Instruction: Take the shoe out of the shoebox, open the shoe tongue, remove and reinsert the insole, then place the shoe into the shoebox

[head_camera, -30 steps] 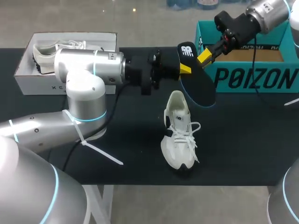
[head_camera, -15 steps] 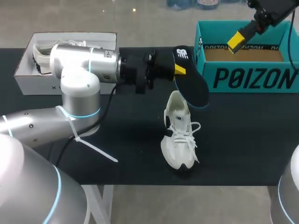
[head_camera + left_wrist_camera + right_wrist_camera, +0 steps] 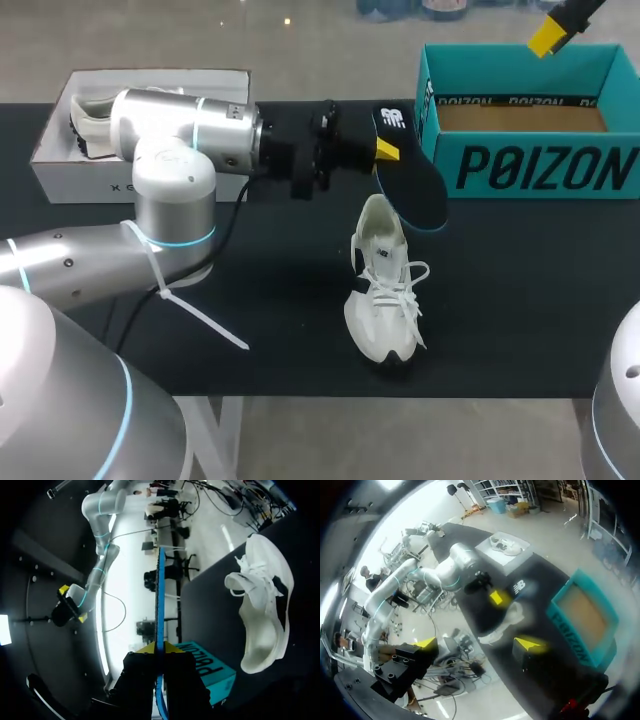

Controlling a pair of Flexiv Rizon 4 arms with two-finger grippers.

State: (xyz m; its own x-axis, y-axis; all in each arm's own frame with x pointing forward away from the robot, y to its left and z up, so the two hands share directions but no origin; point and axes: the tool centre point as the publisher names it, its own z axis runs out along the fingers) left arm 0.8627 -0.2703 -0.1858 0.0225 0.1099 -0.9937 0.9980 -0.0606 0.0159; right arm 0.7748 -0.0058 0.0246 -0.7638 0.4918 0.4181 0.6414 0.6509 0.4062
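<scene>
A white lace-up shoe (image 3: 383,283) lies on the black table (image 3: 520,300), heel towards the back. Above its heel hangs the dark insole (image 3: 412,185), tilted, with my left gripper (image 3: 385,150) shut on its heel end. In the left wrist view the insole (image 3: 160,595) runs edge-on out from between the fingers, with the shoe (image 3: 263,611) beside it. My right gripper (image 3: 553,32) is high above the teal shoebox (image 3: 530,165); its wrist view shows it (image 3: 477,643) wide open with nothing in it, far over the shoe (image 3: 501,626) and shoebox (image 3: 582,611).
A white box (image 3: 60,150) with another white shoe (image 3: 105,110) in it stands at the back left, partly behind my left arm (image 3: 170,170). The teal shoebox is open, showing its brown floor.
My right gripper has let go of the insole, opened and risen back to the right above the shoebox. The left gripper keeps the insole and has drawn it slightly left.
</scene>
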